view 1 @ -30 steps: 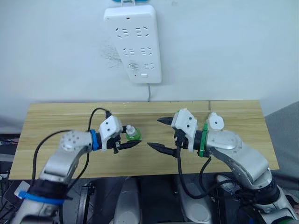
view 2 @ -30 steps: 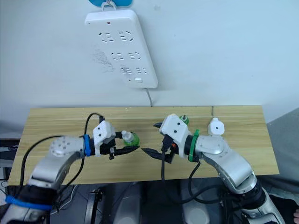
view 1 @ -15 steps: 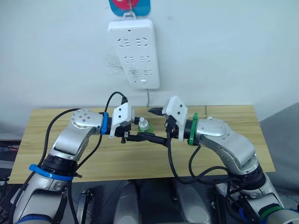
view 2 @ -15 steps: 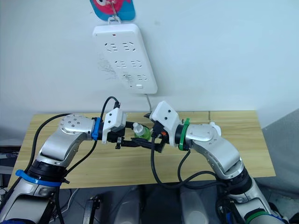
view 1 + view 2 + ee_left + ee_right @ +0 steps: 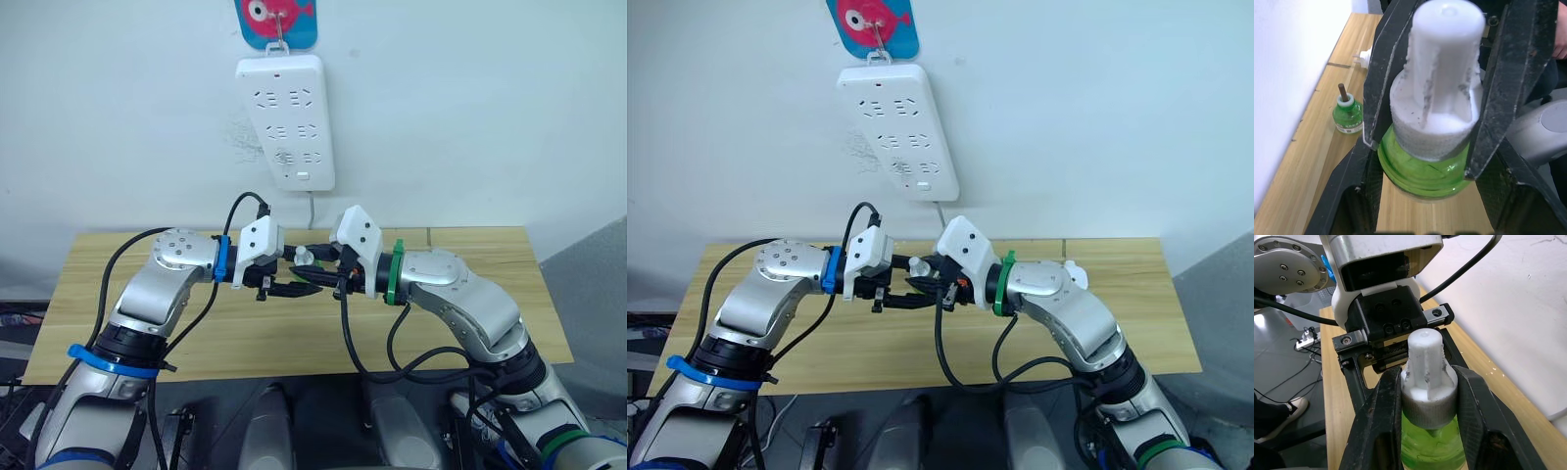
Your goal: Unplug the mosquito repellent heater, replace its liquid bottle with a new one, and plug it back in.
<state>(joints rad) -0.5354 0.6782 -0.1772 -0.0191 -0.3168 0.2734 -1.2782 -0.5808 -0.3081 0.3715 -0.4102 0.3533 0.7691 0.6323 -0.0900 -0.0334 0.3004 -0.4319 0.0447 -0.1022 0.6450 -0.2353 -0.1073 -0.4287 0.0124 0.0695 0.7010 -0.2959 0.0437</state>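
Note:
A new liquid bottle [image 5: 305,260], green with a white cap, hangs above the table between my two arms. My left gripper [image 5: 1425,169] is shut on its green body. My right gripper [image 5: 1428,384] faces it from the other side, with both fingers pressed on the white cap [image 5: 1426,367]. A second green bottle [image 5: 1348,115], uncapped with a brown wick, stands on the table near the wall. The mosquito repellent heater [image 5: 1075,273], small and white, lies on the table behind my right arm, unplugged.
A long white power strip [image 5: 291,122] hangs on the wall above the wooden table [image 5: 98,294], below a blue hook with a pink fish [image 5: 277,20]. Its cord [image 5: 312,206] drops behind the table.
Both arms rose and came together above the table's middle. My right gripper, wide open before, has closed onto the cap of the bottle held in my left. The camera tilted up.

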